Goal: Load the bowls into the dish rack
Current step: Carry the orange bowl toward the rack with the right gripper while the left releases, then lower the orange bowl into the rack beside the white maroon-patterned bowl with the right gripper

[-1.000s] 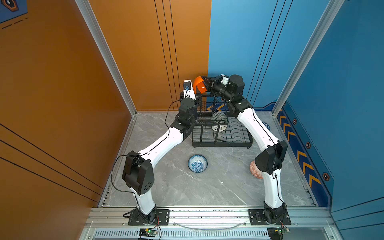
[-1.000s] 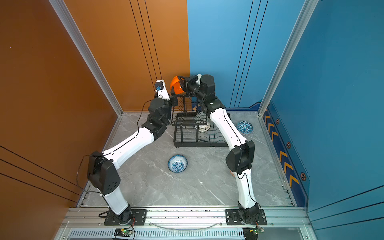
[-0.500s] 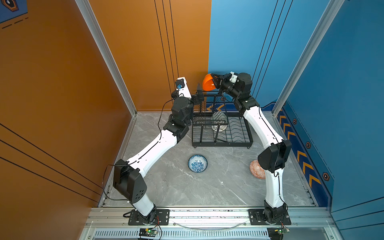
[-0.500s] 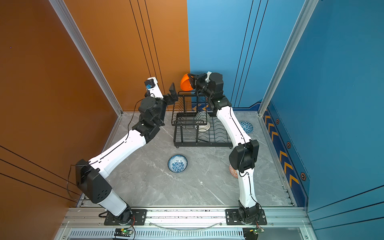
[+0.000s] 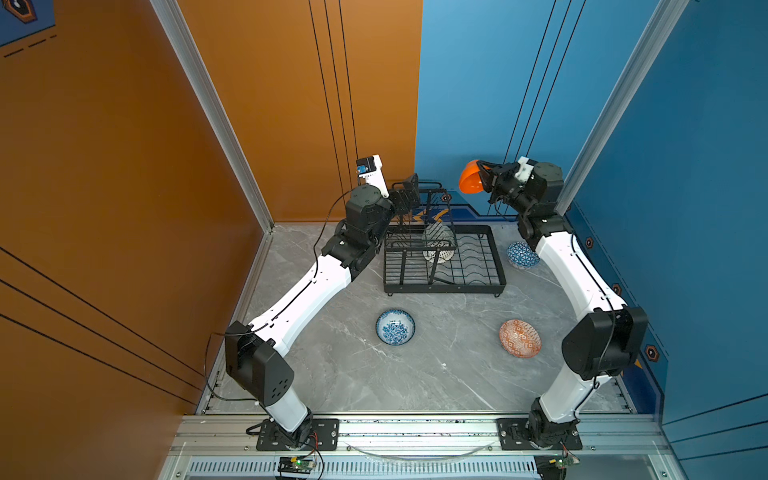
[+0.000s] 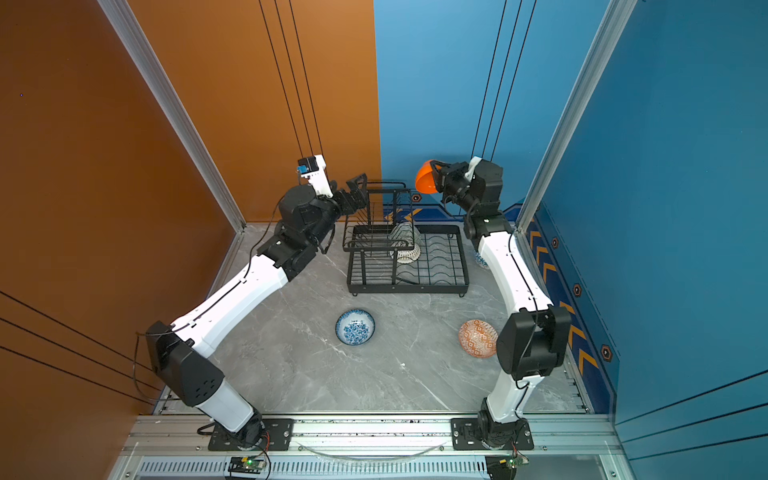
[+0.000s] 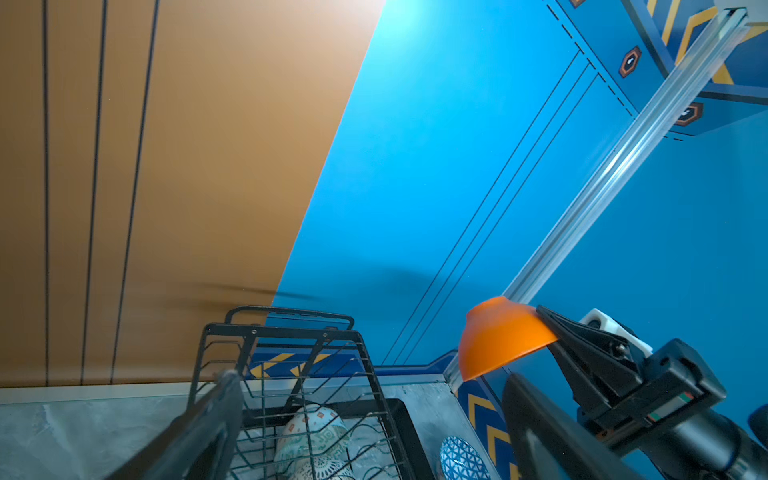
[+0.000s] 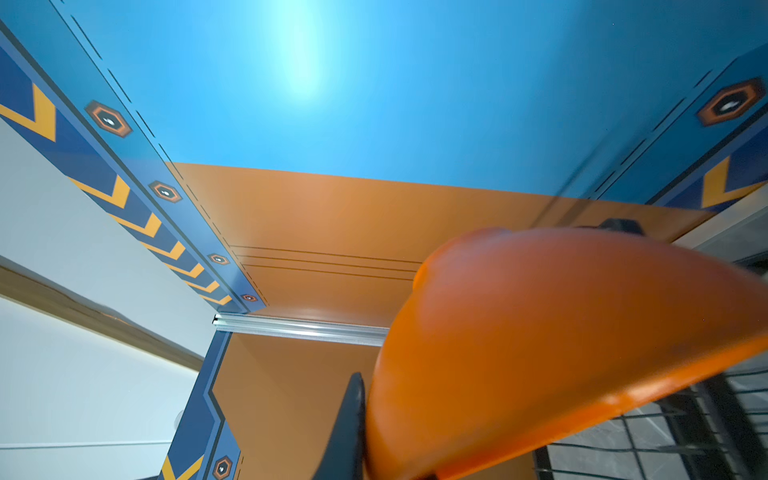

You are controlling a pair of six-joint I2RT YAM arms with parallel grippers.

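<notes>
Grip check: right gripper point(image 5: 483, 178) clamped on the rim of the plain orange bowl point(image 5: 469, 178). Bowl is tilted and held in the air at 1 o'clock of the dish rack point(image 5: 444, 287), clear of its wires. Left gripper point(image 5: 409, 192) jaws spread wide, empty, by the rack's upper tier at 11 o'clock. Pale-green bowl point(image 7: 316, 430) and dark-lattice bowl point(image 5: 439, 255) stand on edge in the base tray. On the table point(image 5: 436, 374): blue triangle bowl point(image 5: 522, 254) at 3 o'clock of the rack, blue-floral bowl point(image 5: 395, 327) at 7, orange-red bowl point(image 5: 520, 338) at 5.
</notes>
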